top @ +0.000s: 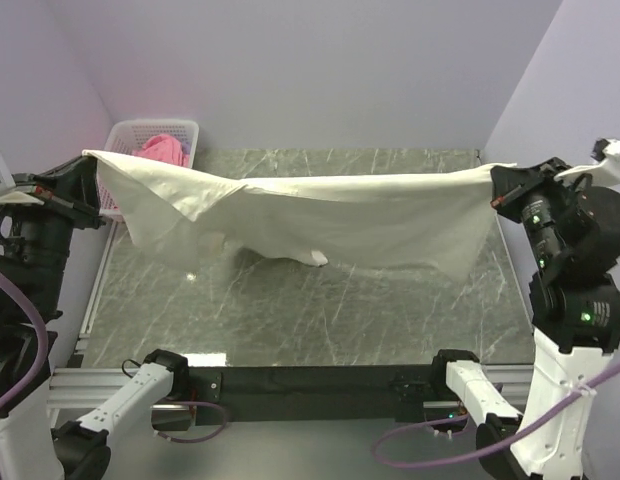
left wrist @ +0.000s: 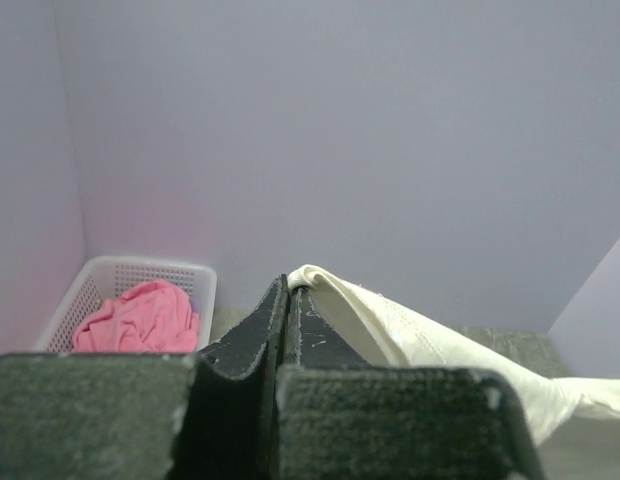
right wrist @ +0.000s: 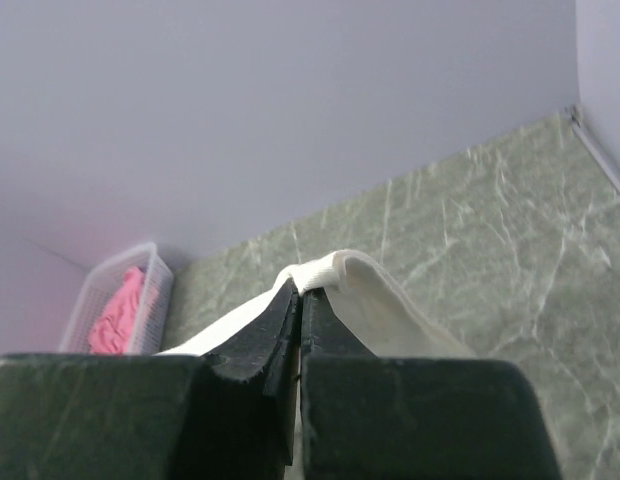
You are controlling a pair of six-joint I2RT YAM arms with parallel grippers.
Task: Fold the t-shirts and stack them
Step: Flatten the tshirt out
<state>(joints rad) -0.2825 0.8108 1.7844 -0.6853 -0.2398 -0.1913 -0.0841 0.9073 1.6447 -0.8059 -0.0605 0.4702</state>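
The cream-white t-shirt [top: 320, 215] hangs stretched across the table between both grippers, its lower edge near the green marbled tabletop. My left gripper [top: 90, 160] is shut on its left corner, which shows in the left wrist view [left wrist: 390, 325] above the closed jaws of the gripper [left wrist: 287, 285]. My right gripper [top: 495, 180] is shut on its right corner, which shows in the right wrist view [right wrist: 360, 290] at that gripper [right wrist: 301, 288]. The pink t-shirt [top: 162, 150] lies crumpled in the basket; it also shows in the left wrist view [left wrist: 140, 318] and the right wrist view [right wrist: 118, 310].
A white lattice basket [top: 185, 128] stands at the back left corner of the table, partly behind the raised shirt. The marbled tabletop [top: 320, 310] lies below the hanging cloth. Lilac walls close in the back and both sides.
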